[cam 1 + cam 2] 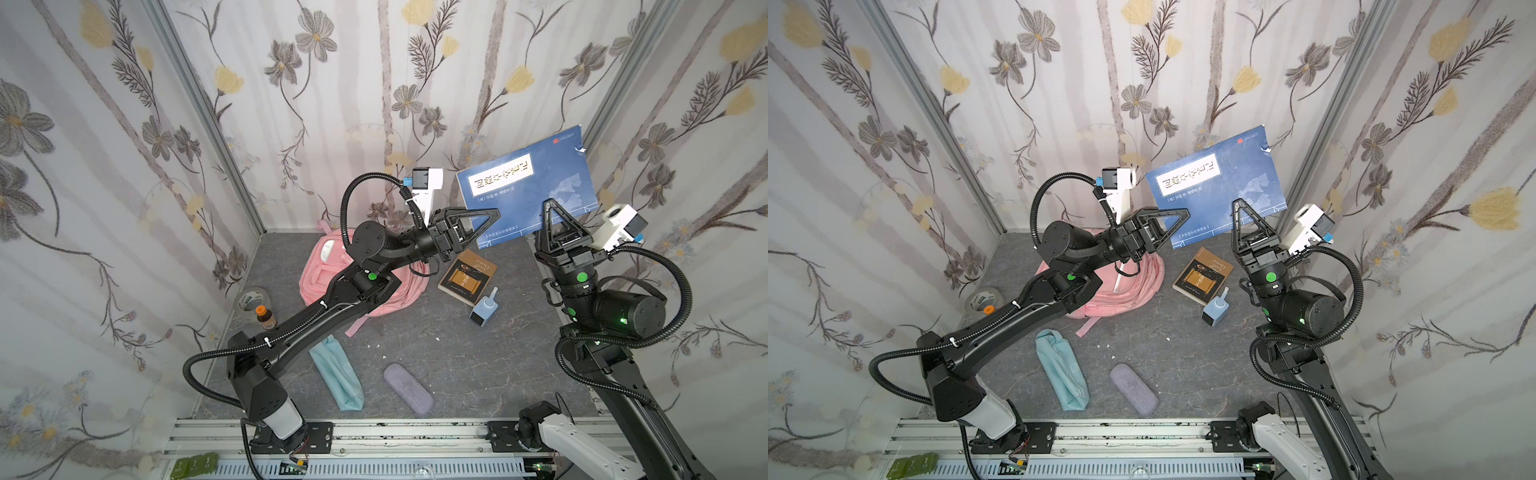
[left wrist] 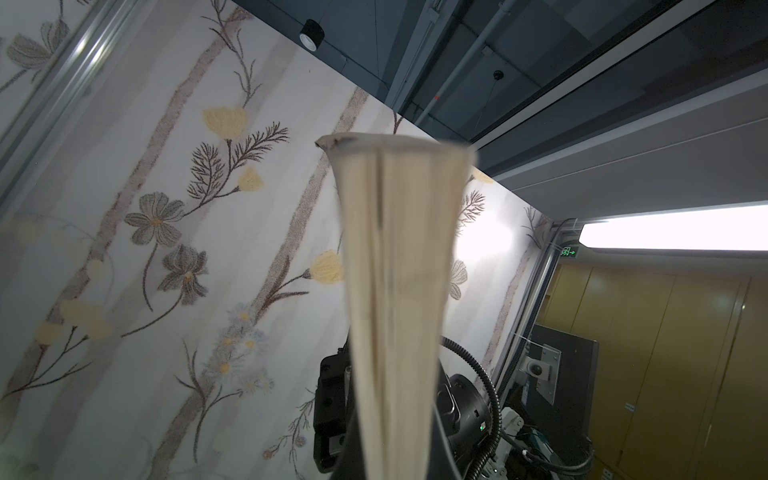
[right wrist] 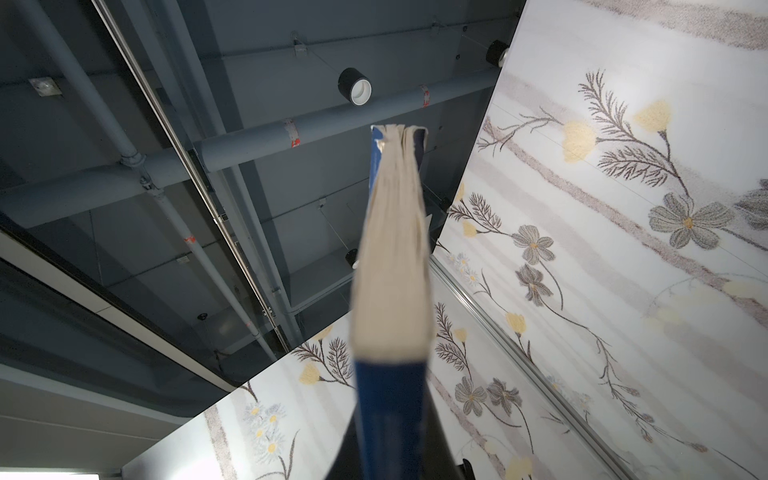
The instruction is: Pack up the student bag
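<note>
Top views both show the student bag (image 1: 320,274) (image 1: 1142,282) lying flat on the grey bench (image 1: 457,357), near its back left corner and partly hidden under the left arm. Its pocketed front faces up. Its long axis runs from the back wall toward the front edge, slanting a little to the right. A loop shows at the end by the back wall and a loose pink strap trails from the front end.

Above the back of the bench, a blue book (image 1: 528,183) (image 1: 1217,178) hangs in the air, cover toward the camera, tilted. The left gripper (image 1: 496,212) (image 1: 1187,212) is clamped on its lower left corner. The right gripper (image 1: 549,203) (image 1: 1237,203) is clamped on its lower edge further right. Each wrist view looks along the book's page edges (image 2: 395,291) (image 3: 392,270) rising from between the closed jaws.

A brown book (image 1: 467,276) lies just right of the bag. A teal pouch (image 1: 336,374) and a purple case (image 1: 407,388) lie toward the front edge.
</note>
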